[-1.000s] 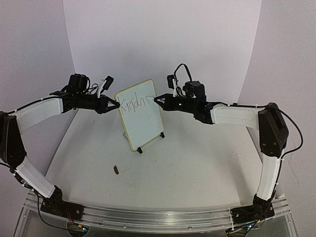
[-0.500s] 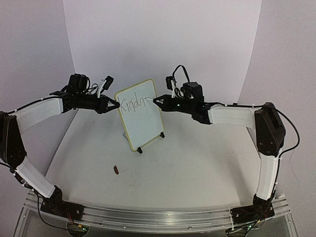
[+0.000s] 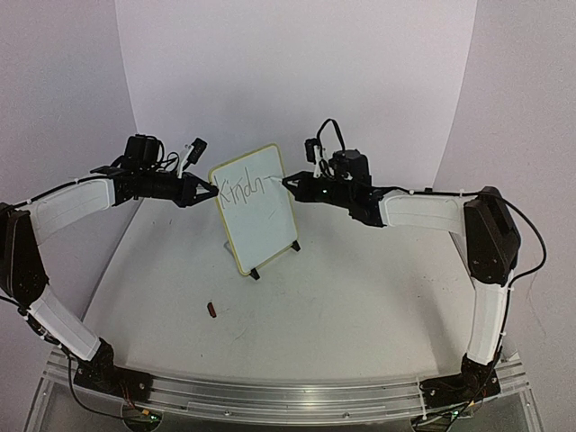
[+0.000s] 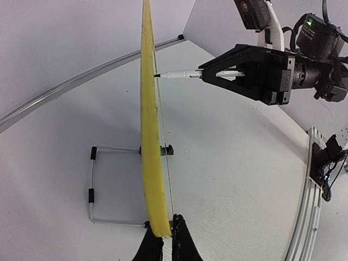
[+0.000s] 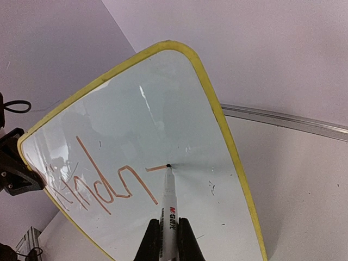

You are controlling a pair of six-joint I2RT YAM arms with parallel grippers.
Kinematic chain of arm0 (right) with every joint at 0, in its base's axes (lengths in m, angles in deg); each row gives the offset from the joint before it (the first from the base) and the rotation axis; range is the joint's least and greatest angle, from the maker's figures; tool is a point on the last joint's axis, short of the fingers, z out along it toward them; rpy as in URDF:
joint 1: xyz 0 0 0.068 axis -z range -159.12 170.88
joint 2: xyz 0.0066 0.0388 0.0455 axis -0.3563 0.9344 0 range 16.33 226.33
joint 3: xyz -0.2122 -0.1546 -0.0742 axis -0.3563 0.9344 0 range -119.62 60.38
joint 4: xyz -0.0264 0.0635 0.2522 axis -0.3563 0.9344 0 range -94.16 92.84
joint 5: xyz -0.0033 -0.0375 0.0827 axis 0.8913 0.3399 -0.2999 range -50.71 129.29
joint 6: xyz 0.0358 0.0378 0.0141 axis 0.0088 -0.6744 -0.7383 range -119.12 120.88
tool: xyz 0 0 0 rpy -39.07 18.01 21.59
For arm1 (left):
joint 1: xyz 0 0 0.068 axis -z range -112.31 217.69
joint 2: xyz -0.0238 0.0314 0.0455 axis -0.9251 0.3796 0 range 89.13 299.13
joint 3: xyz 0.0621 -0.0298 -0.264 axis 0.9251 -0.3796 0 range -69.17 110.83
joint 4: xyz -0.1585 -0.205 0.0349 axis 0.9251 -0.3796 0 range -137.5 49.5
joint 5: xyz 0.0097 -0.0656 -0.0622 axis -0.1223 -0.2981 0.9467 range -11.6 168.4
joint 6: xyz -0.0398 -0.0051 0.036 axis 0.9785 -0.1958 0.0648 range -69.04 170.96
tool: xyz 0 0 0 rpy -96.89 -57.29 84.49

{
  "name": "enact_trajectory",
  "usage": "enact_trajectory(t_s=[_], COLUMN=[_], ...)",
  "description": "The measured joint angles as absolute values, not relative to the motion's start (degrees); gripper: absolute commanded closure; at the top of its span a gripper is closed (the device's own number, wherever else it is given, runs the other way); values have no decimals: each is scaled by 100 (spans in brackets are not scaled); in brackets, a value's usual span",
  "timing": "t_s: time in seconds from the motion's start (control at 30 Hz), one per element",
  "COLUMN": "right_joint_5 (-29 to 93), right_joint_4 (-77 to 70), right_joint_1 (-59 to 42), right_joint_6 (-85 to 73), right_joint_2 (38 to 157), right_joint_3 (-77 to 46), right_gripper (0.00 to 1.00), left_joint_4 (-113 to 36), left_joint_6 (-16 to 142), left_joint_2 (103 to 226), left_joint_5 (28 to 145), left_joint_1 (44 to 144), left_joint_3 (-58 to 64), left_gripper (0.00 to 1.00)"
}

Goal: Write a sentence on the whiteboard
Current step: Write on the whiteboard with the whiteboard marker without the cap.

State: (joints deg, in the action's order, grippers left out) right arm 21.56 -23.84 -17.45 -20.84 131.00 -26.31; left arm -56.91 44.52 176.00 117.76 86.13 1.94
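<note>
The whiteboard (image 3: 266,230), white with a yellow frame, stands tilted on small black feet at mid-table. My left gripper (image 3: 213,191) is shut on its left edge; the left wrist view shows the yellow edge (image 4: 148,136) pinched between the black fingers of the left gripper (image 4: 167,235). My right gripper (image 3: 287,183) is shut on a white marker (image 5: 171,202), whose tip touches the whiteboard (image 5: 163,103). The sentence (image 5: 95,187) reads "Kindn" in thin reddish strokes, with a short dash at the marker tip. Across the board stands the right gripper (image 4: 204,75).
A small dark red cap-like object (image 3: 212,310) lies on the table in front of the board. A wire stand (image 4: 91,187) props the board from behind. The metal rail (image 3: 270,392) runs along the near edge, and the pale backdrop wall (image 3: 297,72) rises behind.
The marker tip has slid a little to the right past the "n", leaving a short stroke. The left gripper and the board have not moved.
</note>
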Motion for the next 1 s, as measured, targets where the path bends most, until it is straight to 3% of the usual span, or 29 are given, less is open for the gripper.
enact_trajectory(t_s=[1.0], right_joint_5=[1827], right_joint_4=[-2559], right_joint_1=[-1745], right_joint_6=[-2108], right_joint_2=[13181], right_joint_3=[-2863], right_gripper=[100], left_joint_4=[-5691], left_joint_6=[4450], left_joint_2=[17606], left_joint_5=[11778], left_joint_1=[8611], left_joint_3=[197], left_gripper=[100])
